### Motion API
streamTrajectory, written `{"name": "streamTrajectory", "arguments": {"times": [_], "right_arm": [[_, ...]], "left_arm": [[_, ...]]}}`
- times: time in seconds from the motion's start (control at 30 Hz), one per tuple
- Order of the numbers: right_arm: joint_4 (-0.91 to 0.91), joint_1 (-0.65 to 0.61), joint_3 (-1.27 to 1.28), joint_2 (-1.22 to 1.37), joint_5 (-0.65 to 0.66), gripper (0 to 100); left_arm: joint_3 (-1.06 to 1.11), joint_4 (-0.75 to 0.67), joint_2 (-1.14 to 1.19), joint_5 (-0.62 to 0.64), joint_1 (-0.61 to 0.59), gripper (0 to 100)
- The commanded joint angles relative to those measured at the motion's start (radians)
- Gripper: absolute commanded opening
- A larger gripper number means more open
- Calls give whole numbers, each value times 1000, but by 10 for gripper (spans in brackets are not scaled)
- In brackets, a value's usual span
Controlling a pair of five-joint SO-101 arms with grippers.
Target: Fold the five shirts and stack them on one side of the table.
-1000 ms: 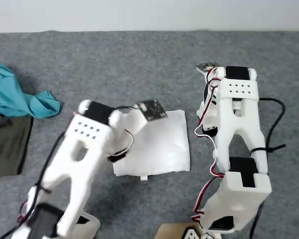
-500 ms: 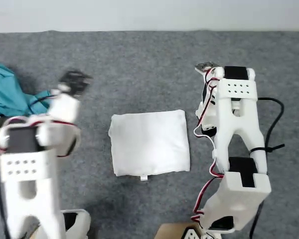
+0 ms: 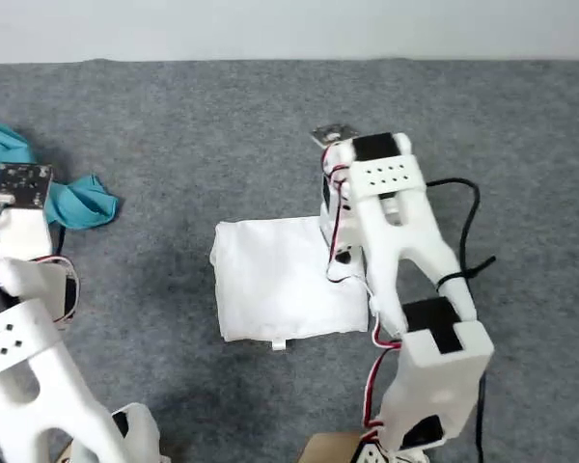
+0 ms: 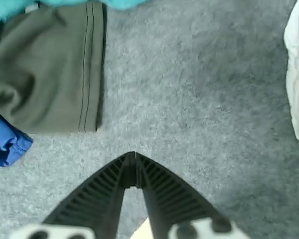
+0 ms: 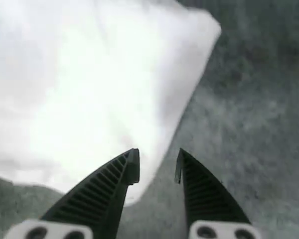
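Note:
A folded white shirt lies flat in the middle of the grey table. My right arm hangs over its far right corner. In the right wrist view the right gripper is open, with its fingers straddling the edge of the white shirt and nothing held. At the left side lie a teal shirt, an olive shirt and a bit of blue shirt. The left gripper is shut and empty, over bare mat just beside the olive shirt.
The table is covered by a grey felt mat that ends at a white wall at the back. The left arm's body fills the near left corner. Bare mat lies behind and to the right of the white shirt.
The left arm swung away from the white shirt to the left, over the pile of loose shirts. The right arm shifted left, onto the white shirt's right edge.

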Motion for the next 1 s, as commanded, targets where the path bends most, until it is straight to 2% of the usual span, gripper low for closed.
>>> {"name": "streamTrajectory", "arguments": {"times": [0.0, 0.1, 0.3, 0.47, 0.67, 0.97], "right_arm": [[-61, -25, -12, 38, -15, 140], [-71, -31, -14, 105, -17, 147], [-70, -36, -14, 145, -57, 240], [-47, -36, -64, 143, -55, 244], [64, -64, -172, 142, -52, 244], [41, -67, -181, 193, -52, 244]], "left_arm": [[16, -34, -28, 6, -6, 3], [28, -49, -28, 8, -8, 3], [30, -49, -28, 8, -6, 3], [30, -49, -28, 6, -5, 3], [30, -49, -28, 6, -5, 3], [31, -48, -28, 6, -6, 3]]}}
